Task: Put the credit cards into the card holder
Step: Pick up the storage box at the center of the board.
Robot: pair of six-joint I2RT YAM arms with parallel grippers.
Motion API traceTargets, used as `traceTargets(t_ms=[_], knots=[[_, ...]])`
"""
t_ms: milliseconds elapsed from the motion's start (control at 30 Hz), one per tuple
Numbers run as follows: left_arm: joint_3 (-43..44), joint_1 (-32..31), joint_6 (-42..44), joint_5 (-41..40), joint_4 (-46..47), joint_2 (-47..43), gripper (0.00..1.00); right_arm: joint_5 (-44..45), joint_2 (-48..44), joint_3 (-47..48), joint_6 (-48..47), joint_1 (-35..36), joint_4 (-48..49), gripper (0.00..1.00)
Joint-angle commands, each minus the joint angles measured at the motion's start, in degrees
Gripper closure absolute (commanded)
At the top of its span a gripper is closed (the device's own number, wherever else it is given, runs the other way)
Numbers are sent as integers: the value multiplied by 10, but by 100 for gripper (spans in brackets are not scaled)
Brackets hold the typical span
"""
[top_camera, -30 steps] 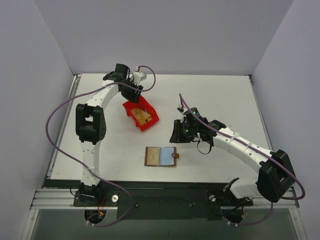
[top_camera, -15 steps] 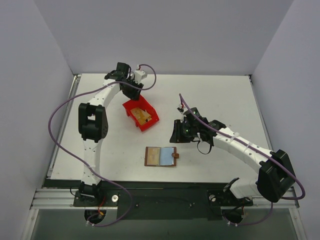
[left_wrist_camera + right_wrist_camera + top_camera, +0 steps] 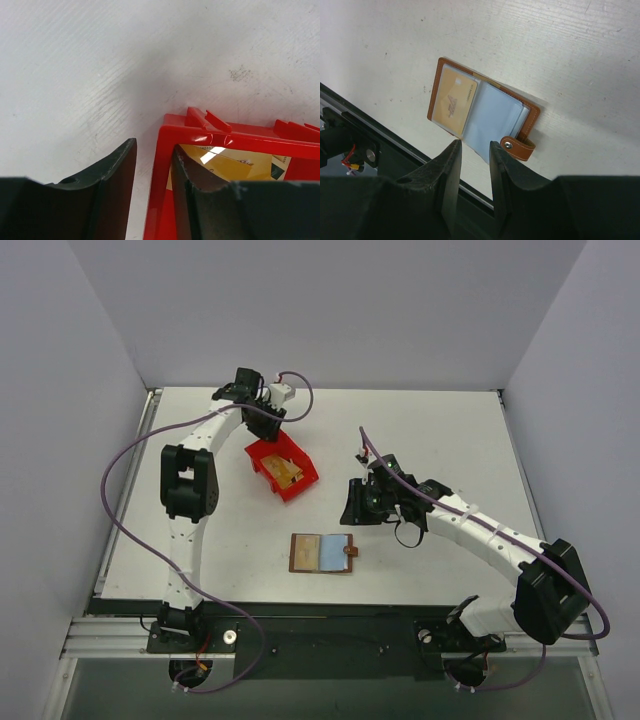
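Evidently the step in hand was gripping the bin by its wall. The left gripper [image 3: 153, 147] straddled a wall of the red bin [image 3: 200, 131], its jaws half apart with one finger inside and one outside, clamping nothing. The credit cards [image 3: 235, 165], glossy gold-tan, lay flat inside the bin. The next move probably called for closing on the wall and turning the bin. The card holder [image 3: 485, 120] lay open on the tabletop [image 3: 430, 430], toward the arm bases from the bin, with a tan card [image 3: 455, 102] in its left pocket. The right gripper [image 3: 473, 144] hung above it, jaws narrow and empty.

red bin [image 3: 297, 490]: set diagonally, rear-left | table [image 3: 450, 430]: white, scuffed
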Motion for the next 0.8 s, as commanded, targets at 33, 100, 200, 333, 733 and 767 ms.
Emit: traceTargets(t_ms=[33,100,200,333,733,767], knots=[[34,1,-7,2,16,0,61,-6,4,1,1,-4,-2,75],[34,0,-14,1,14,-4,65,-6,4,1,1,-4,-2,75],[32,1,-30,1,13,-12,72,-4,2,0,3,-5,-1,75],[22,1,-72,-10,11,-27,99,-1,-3,0,2,-5,-1,75],[-225,4,-333,-86,160,-226,100,24,-57,14,-29,-13,-37,77],[-244,4,-351,-106,170,-246,100,24,-61,15,-32,-12,-39,78]])
